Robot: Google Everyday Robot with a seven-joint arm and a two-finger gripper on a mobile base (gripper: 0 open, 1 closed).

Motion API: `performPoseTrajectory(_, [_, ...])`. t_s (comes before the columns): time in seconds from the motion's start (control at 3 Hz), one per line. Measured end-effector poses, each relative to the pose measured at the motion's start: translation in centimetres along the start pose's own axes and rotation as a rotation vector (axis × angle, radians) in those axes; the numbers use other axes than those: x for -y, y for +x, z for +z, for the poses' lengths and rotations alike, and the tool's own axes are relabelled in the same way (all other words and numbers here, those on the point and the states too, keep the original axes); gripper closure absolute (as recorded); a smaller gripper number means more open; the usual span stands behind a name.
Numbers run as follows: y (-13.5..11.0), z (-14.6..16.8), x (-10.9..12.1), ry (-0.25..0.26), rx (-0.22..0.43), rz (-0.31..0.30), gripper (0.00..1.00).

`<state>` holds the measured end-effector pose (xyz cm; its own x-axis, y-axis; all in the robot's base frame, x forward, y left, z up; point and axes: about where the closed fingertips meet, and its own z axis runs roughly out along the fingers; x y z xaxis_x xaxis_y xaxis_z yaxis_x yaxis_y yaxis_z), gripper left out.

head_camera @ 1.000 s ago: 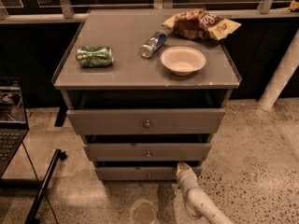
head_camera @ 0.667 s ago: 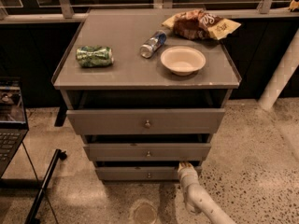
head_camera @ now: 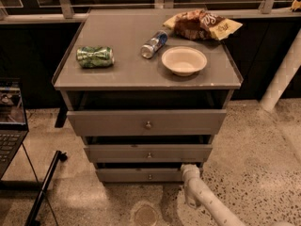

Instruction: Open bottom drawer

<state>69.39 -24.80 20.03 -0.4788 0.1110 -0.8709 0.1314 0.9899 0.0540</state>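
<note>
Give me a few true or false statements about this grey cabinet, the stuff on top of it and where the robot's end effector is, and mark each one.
1. The crushed green metal can lies on the grey cabinet top. True.
2. The crumpled chip bag sits inside the pale round bowl. False: the bag lies behind the bowl, which looks empty.
3. The white arm's end effector is at the right end of the narrow grey bottom drawer. True.
4. The open laptop stands to the right of the cabinet. False: it is at the picture's left edge.
</note>
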Motion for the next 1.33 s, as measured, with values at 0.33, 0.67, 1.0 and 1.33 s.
performPoseTrajectory(0.33, [0.7,0.5,0.1,0.006,-0.041,-0.015,1.0])
performPoseTrajectory(0.67, [1.5,1.4,0.6,0.02,-0.123,-0.085,1.0])
performPoseTrajectory(1.0, [1.3,1.3,0.7,0.021,-0.129,-0.088,1.0])
performPoseTrajectory(1.33, [1.1,0.2,2.1,0.03,-0.178,-0.147,1.0])
